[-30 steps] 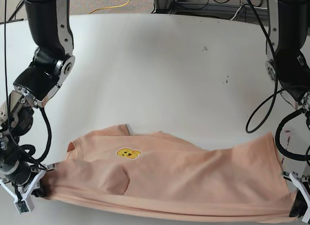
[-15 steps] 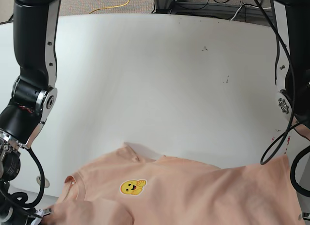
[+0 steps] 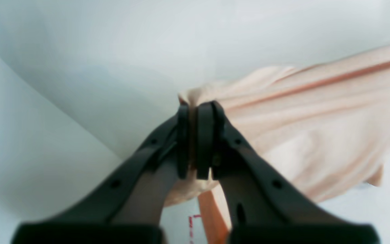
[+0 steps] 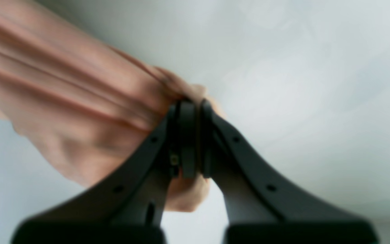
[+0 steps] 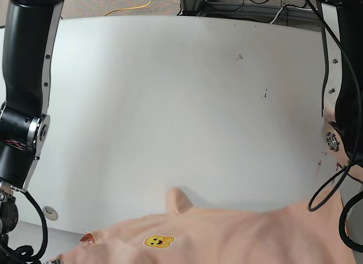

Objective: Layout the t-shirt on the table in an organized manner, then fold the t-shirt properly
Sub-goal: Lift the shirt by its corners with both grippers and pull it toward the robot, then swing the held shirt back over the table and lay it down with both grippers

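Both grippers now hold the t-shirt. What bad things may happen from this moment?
The t-shirt is gathered in narrow pleats between the left gripper and the right gripper, so it may land creased rather than flat. In the base view a piece of cloth sticks up at its far edge and could fold under. Loose cloth also hangs below each gripper, which might bunch up when the shirt is laid down.

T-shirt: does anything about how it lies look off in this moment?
Yes. The t-shirt is not lying flat: a narrow flap sticks up from its far edge, and the cloth bunches into ridges at the left gripper.
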Controlling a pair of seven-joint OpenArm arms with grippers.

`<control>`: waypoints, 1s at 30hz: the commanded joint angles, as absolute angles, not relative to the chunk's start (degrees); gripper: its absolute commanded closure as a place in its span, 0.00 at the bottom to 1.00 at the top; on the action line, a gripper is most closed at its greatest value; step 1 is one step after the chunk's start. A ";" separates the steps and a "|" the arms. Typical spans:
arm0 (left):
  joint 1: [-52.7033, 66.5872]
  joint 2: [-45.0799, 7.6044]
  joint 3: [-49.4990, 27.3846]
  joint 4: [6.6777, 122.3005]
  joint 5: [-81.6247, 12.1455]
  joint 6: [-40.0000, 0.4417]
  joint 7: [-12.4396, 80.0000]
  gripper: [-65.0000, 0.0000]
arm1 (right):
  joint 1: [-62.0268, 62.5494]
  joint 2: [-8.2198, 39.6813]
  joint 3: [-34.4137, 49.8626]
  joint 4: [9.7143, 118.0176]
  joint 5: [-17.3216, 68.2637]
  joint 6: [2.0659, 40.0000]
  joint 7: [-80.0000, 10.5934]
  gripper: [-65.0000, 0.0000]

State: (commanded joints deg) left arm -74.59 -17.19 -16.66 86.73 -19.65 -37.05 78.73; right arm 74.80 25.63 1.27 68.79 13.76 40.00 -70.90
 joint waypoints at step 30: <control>-23.60 -20.44 -21.49 108.44 -20.00 -37.49 80.00 0.99 | 25.71 24.22 13.23 110.64 14.02 40.00 -80.00 1.00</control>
State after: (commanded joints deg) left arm -23.60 -20.44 -21.49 108.44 -20.00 -37.49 80.00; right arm 25.71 24.22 13.23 110.64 14.02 40.00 -80.00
